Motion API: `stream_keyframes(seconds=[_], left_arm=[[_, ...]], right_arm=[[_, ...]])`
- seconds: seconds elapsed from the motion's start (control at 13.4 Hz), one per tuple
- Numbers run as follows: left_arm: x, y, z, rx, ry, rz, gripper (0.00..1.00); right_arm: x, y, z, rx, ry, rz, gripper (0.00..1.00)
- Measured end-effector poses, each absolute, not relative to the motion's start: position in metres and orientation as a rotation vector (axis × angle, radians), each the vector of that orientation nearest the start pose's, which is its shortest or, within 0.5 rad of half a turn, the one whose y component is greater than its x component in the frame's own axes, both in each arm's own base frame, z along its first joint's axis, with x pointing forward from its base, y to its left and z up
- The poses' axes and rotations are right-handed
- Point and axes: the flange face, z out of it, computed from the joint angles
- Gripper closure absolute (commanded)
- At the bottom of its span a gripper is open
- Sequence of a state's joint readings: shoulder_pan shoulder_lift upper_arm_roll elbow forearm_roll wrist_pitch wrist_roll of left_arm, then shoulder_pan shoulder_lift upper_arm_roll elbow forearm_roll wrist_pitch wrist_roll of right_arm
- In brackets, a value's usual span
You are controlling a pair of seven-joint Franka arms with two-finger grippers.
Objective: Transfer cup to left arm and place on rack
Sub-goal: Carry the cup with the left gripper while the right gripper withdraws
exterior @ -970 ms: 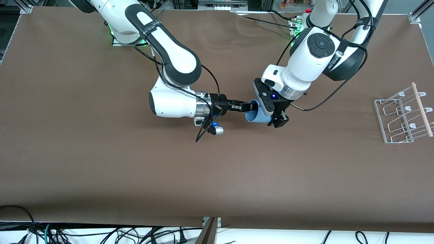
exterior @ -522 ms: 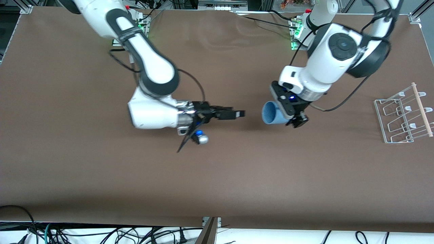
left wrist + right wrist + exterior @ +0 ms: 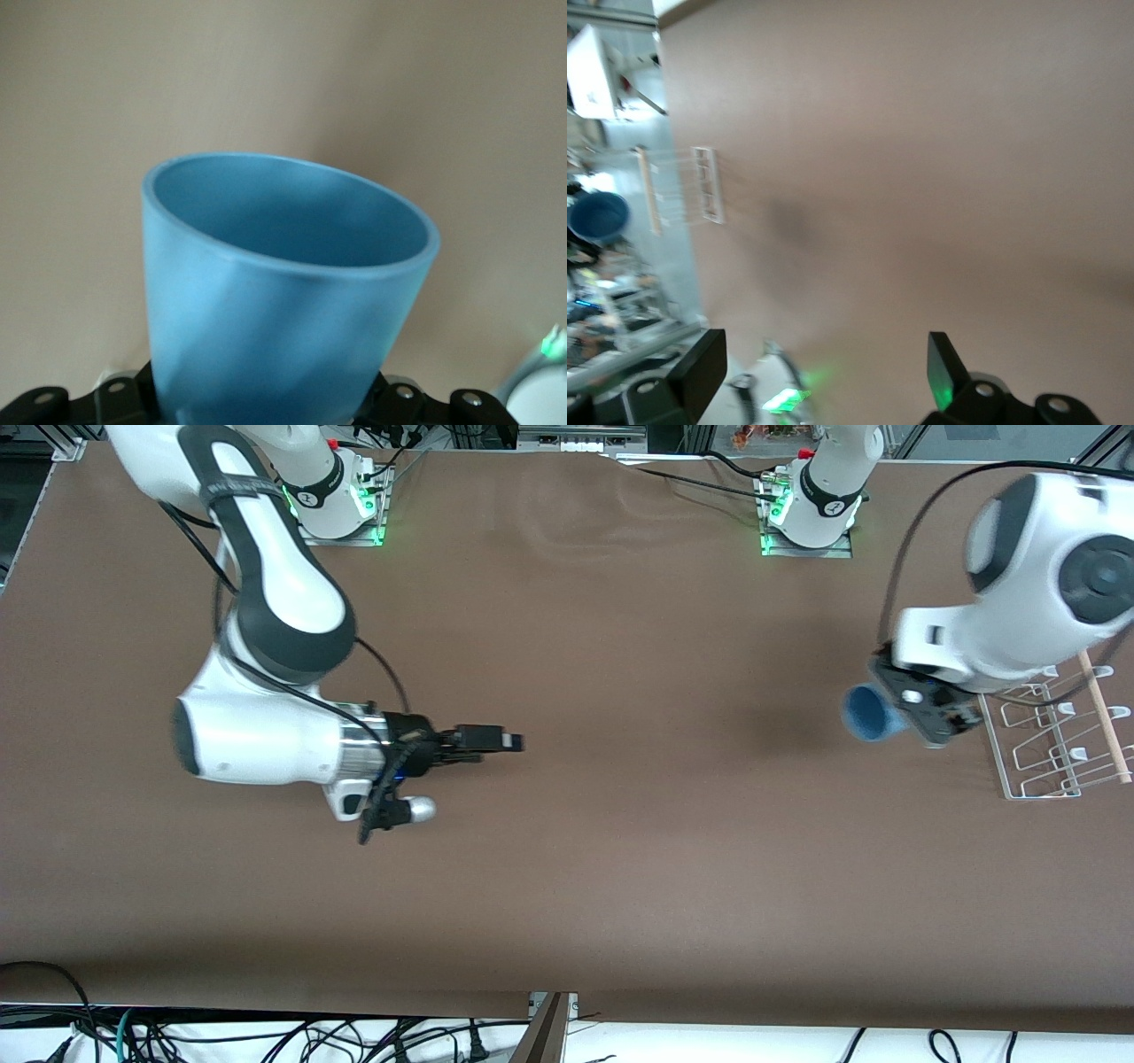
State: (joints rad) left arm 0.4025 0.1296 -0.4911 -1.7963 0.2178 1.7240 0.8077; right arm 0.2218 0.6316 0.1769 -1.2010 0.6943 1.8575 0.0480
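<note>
The light-blue cup [image 3: 866,714] hangs on its side over the table, close beside the rack [image 3: 1054,731], mouth toward the right arm's end. My left gripper [image 3: 921,716] is shut on its base. In the left wrist view the cup [image 3: 283,292] fills the picture, and the black fingers [image 3: 115,403] hug its narrow end. My right gripper [image 3: 500,740] hangs open and empty over the table's middle, toward the right arm's end. The right wrist view shows its fingers [image 3: 700,363] wide apart, with the cup [image 3: 598,217] and rack [image 3: 682,186] small in the distance.
The white wire rack with its wooden rod [image 3: 1101,708] stands at the left arm's end of the brown table [image 3: 620,868]. Both arm bases [image 3: 811,505] stand with green lights along the table's edge farthest from the front camera.
The right gripper opened and let go of the cup, then drew back toward its own end. The left arm carried the cup from the table's middle to beside the rack.
</note>
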Motion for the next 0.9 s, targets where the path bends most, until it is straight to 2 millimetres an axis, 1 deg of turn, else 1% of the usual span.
stream_keyframes(seconds=[0.15,0.22,0.3,0.45,0.52,0.67,0.75,0.9], left_arm=[[0.571,0.036,0.459,-2.631,1.289,0.513,1.0],[0.569,0.061,0.454,-2.585,1.247,0.582,1.0],[0.568,0.084,0.449,-2.542,1.208,0.638,1.0],[0.564,0.127,0.444,-2.464,1.13,0.764,1.0],[0.561,0.143,0.443,-2.41,1.097,0.841,1.0],[0.558,0.16,0.435,-2.291,1.06,0.987,1.0],[0.558,0.166,0.425,-2.239,1.052,1.056,1.0],[0.555,0.178,0.396,-2.173,1.057,1.179,1.0]], right_arm=[[0.681,0.27,0.448,-2.494,-0.252,0.112,0.0],[0.681,0.256,0.451,-2.566,-0.294,0.087,0.0],[0.68,0.242,0.457,-2.646,-0.336,0.054,0.0],[0.671,0.214,0.483,-2.768,-0.382,0.014,0.0],[0.665,0.197,0.497,-2.807,-0.381,0.019,0.0],[0.654,0.152,0.526,-2.884,-0.344,0.03,0.0],[0.649,0.126,0.542,-2.918,-0.309,0.016,0.0],[0.636,0.078,0.575,-2.961,-0.231,-0.032,0.0]])
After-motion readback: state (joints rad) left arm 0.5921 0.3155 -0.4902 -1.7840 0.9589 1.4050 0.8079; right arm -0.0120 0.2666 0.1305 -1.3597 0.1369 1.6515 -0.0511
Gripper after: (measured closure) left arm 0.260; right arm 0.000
